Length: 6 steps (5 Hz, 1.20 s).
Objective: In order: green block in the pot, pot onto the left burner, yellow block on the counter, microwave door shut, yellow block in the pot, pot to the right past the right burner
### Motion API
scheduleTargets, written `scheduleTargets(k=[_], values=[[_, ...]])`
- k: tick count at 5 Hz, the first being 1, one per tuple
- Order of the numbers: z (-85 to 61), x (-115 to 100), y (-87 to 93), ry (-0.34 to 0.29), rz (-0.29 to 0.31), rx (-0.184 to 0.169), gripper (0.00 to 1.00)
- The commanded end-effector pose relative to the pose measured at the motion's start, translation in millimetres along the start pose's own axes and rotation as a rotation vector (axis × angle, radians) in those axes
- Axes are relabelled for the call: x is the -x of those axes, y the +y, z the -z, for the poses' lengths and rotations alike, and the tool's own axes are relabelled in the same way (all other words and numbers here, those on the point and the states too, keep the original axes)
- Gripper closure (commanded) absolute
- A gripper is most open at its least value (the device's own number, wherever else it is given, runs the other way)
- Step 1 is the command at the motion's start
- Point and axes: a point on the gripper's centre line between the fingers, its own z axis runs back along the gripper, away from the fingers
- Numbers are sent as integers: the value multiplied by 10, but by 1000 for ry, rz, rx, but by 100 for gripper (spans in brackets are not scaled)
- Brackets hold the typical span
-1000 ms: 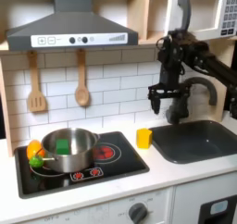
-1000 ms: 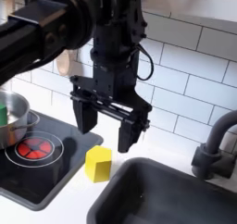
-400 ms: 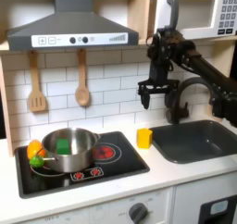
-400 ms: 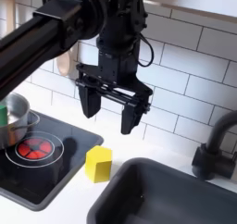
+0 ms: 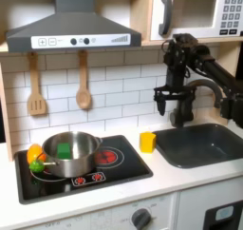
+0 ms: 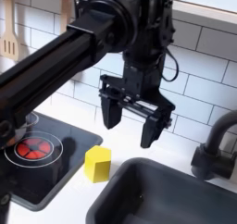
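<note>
Black gripper hangs wide open and empty above the counter.

Yellow block stands on the counter at about 7 o'clock below the gripper, between the stove and the sink, touching neither. In the first exterior view the pot sits on the left burner with the green block inside it, and the microwave door at 12 o'clock looks shut.
</note>
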Motion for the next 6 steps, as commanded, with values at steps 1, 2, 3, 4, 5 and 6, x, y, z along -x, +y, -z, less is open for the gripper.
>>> scheduleTargets(k=[1,2,3,4,5,6], values=[[-25,22,-54,-10,3,6,0],[36,145,-58,27,-5,2,0],[162,363,-14,70,-4,-24,0],[201,385,8,70,2,-43,0],[281,315,122,65,-9,-58,0],[291,240,247,49,-18,-69,0]])
